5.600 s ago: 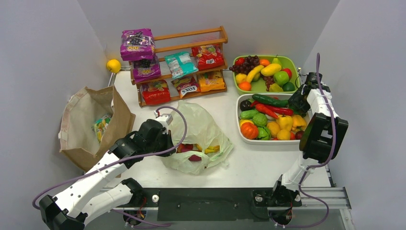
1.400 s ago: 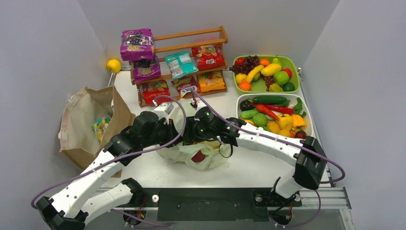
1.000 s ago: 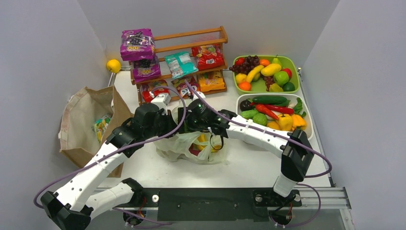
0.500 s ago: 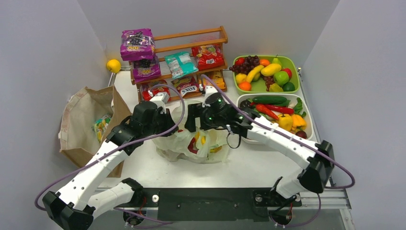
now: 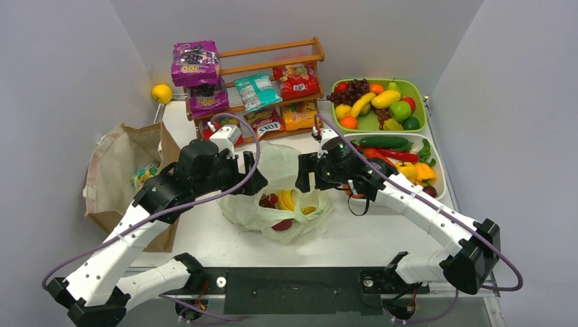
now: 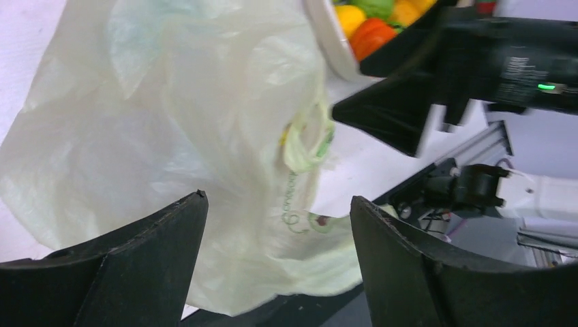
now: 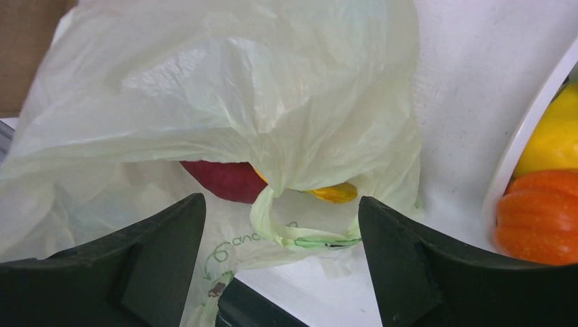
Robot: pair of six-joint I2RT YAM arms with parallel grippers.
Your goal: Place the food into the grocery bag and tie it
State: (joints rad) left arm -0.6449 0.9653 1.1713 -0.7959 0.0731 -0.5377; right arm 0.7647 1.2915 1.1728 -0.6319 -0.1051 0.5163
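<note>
The pale green grocery bag [image 5: 276,178] lies slumped on the table between both arms. Through it show red food pieces [image 5: 268,200] and a yellow banana bunch [image 5: 290,199]. My left gripper [image 5: 251,174] hovers at the bag's left side, open and holding nothing; in the left wrist view the left gripper [image 6: 278,201] frames the bag [image 6: 170,136] and a twisted handle loop [image 6: 307,139]. My right gripper [image 5: 302,175] is at the bag's right side, also open. Beyond the right gripper [image 7: 281,201] in its wrist view lie a handle loop [image 7: 307,235] and a red piece [image 7: 228,178].
A wooden rack [image 5: 272,51] with snack packets [image 5: 257,90] stands at the back. A green fruit tray [image 5: 416,88] and a white vegetable tray [image 5: 341,146] sit on the right. A brown paper bag [image 5: 174,167] stands on the left, with a yellow ball [image 5: 161,93] behind it.
Both grippers were together over the bag's top a second ago. They have since drawn apart and risen, the left one has opened, and the bag has sagged down.
</note>
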